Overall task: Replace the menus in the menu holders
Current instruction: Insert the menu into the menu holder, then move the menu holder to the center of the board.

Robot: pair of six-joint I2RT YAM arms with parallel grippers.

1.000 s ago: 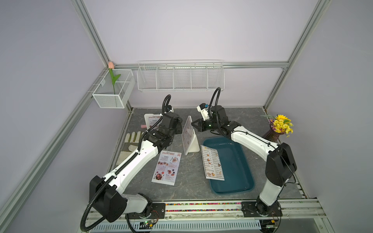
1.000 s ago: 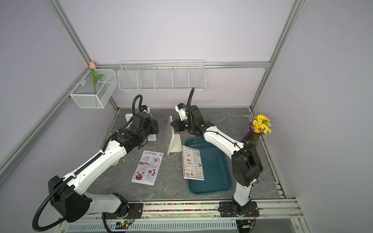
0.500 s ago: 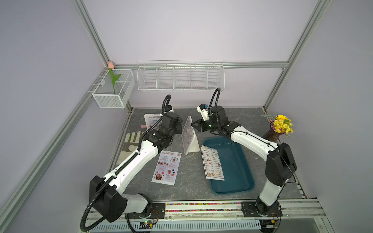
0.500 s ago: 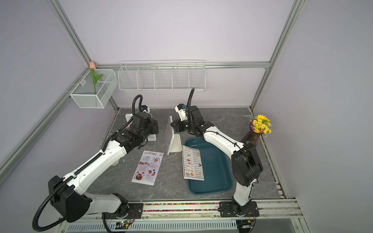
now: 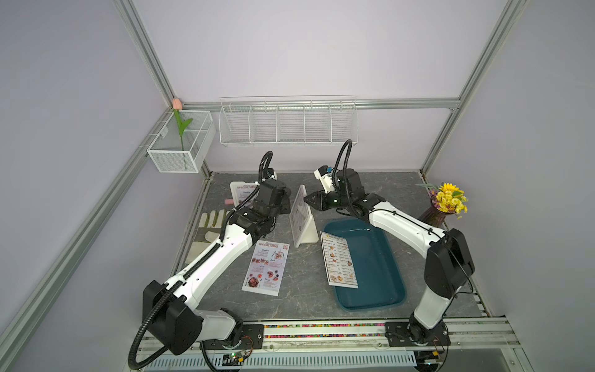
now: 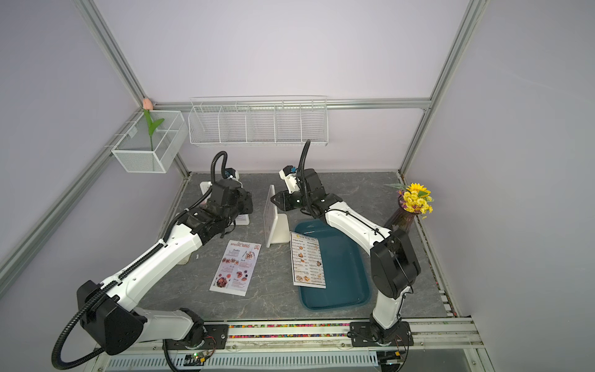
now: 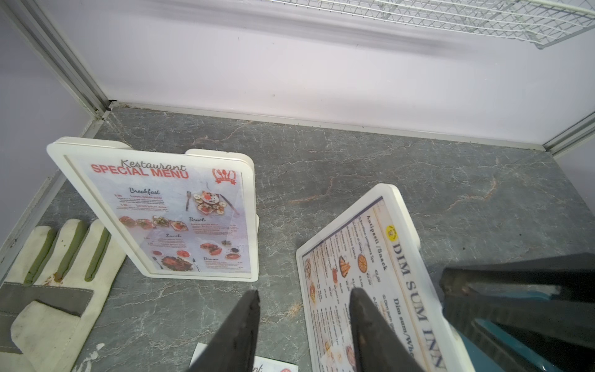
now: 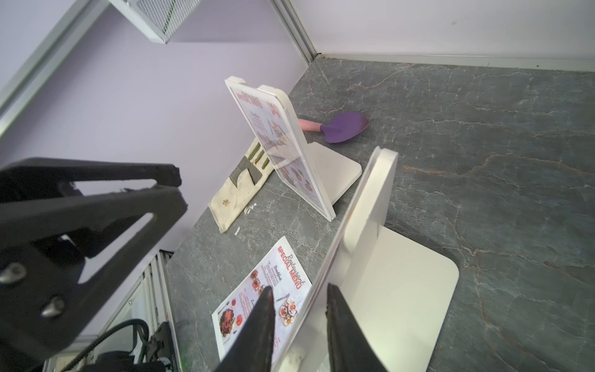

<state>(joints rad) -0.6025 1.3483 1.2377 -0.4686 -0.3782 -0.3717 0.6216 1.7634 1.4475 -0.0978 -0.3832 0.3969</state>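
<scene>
- Left gripper [image 7: 304, 294]: jaws apart, empty, just in front of the centre menu holder [image 5: 302, 222], which holds a DIM SUM INN menu [image 7: 370, 257].
- Right gripper [image 8: 299, 288]: jaws apart, straddling that holder's panel edge, not clamped.
- Second menu holder [image 7: 255, 244], back left, holds a SPECIAL MENU page [image 7: 167, 219].
- Loose SPECIAL MENU sheet [image 5: 266, 267] lies flat on the table [image 5: 306, 290]; loose DIM SUM INN sheet [image 5: 338, 259] lies over the teal tray [image 5: 376, 267] rim.

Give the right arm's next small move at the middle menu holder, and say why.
Probably close the right gripper on the top edge of the middle menu holder to steady it. Its open jaws straddle that edge, the DIM SUM INN menu is still inside, and the left gripper is open at the holder's front, seemingly placed to draw the sheet out.
</scene>
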